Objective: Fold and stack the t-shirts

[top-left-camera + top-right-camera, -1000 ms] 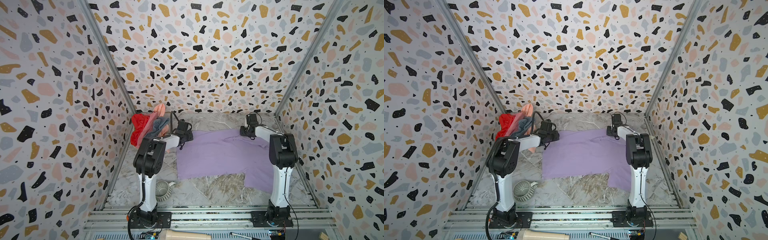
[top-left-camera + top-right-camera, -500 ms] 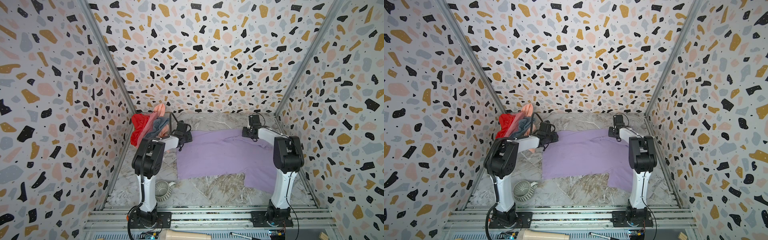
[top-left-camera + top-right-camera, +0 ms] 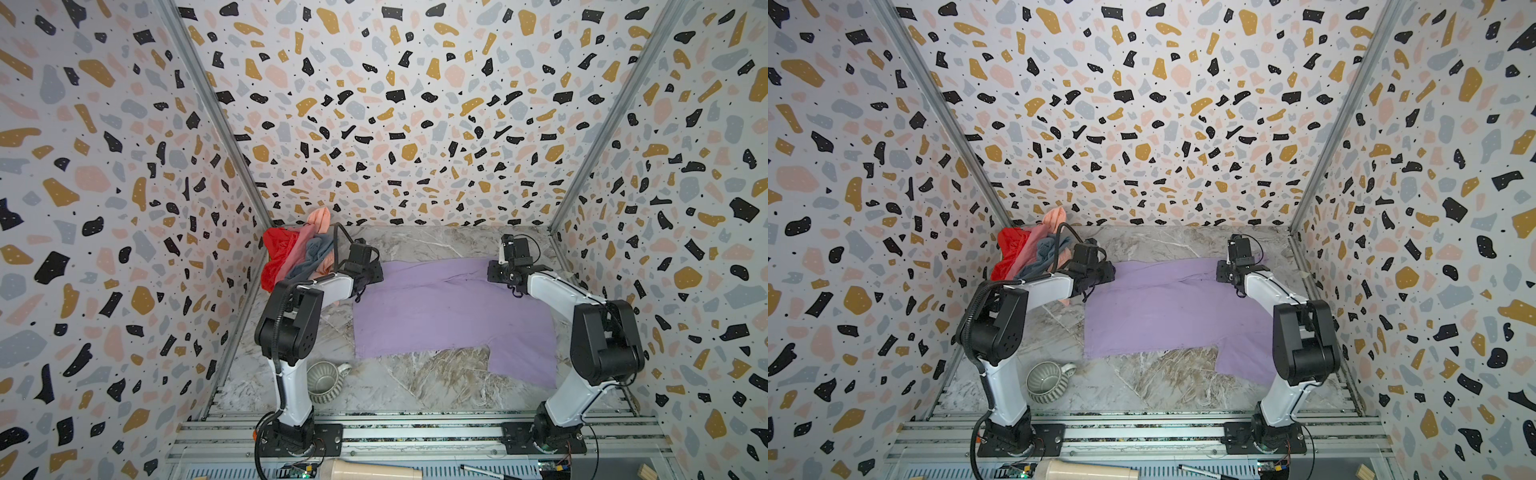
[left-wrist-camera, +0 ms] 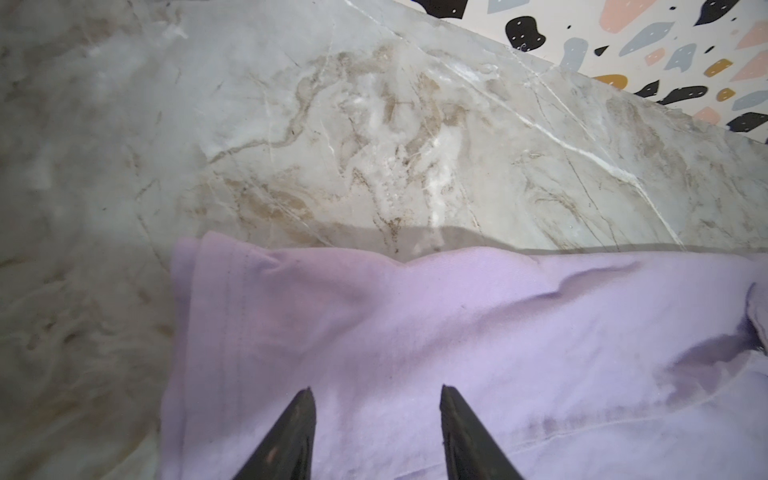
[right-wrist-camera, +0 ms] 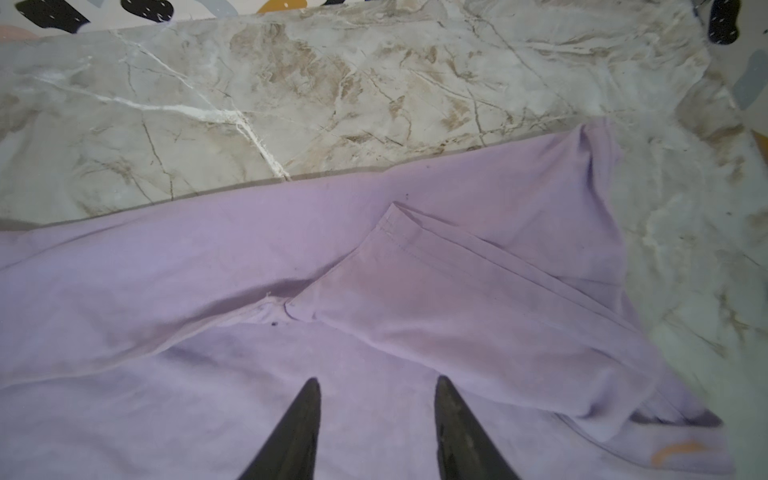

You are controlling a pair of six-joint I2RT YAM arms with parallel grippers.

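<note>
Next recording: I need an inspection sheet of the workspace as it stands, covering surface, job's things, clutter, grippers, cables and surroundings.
Surface: marble-look table, bare around the cloth.
Job's things: lilac shirt spread out mid-table, one sleeve folded onto it near the right gripper; pile of red, pink, grey-blue and peach shirts crumpled in the far left corner.
Clutter: mug beside the left arm's base; tube and pen in front of the rail.
Grippers: left gripper open over the shirt's far left corner; right gripper open over its far right part; neither holds anything.
Cables: black cable loops off the left arm.
Surroundings: terrazzo-print walls on three sides; metal rail at the near edge.
</note>
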